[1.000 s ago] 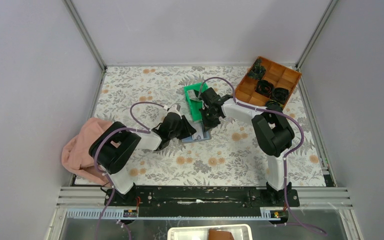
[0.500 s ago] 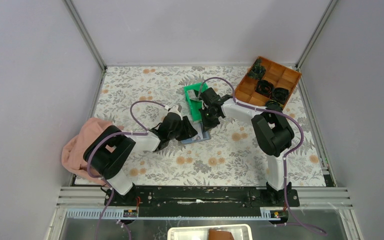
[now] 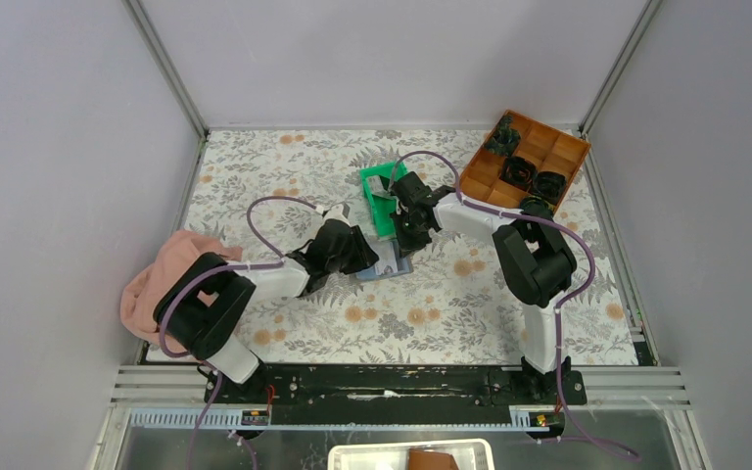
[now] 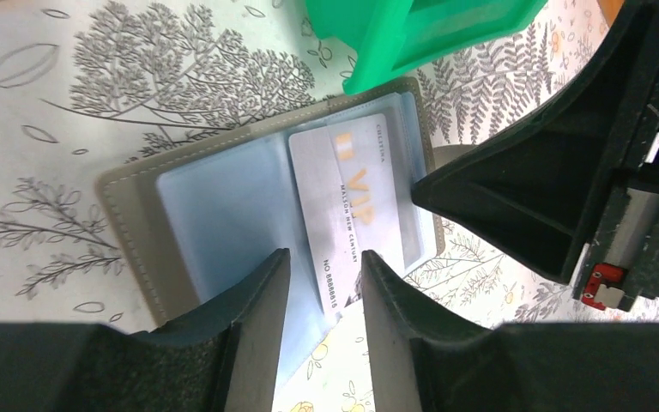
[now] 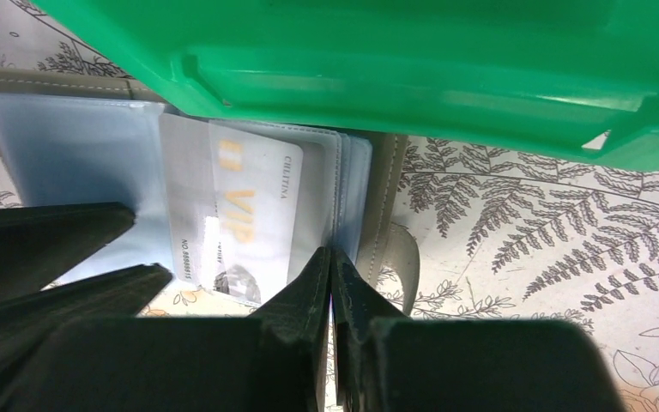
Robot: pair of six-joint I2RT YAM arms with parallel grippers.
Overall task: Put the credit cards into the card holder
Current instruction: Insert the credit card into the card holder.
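Between the left gripper (image 4: 324, 339) fingers (image 4: 249, 343), which stand a narrow way apart, shows the near end of a silvery card (image 4: 352, 197) marked VIP. It lies on the blue inside of the open card holder (image 4: 126, 221), which rests flat on the flowered table (image 4: 69, 86) just ahead of that gripper. Whether the fingers touch the card I cannot tell, and nothing is seen pinched between them. Across the card from the left gripper, the right gripper (image 5: 331, 287) has its jaws pressed together. Its tip is down at the edge of the sleeves beside the holder's outer edge, and I cannot tell if anything thin is caught there. Just beyond both grippers a green bin (image 5: 395, 77) hides the holder's far edge in the right wrist view. From above, a brown tray (image 3: 566, 147) stands well off to the right gripper's right, and a pink cloth (image 3: 152, 294) lies well to the left of the left gripper, beside that arm's base
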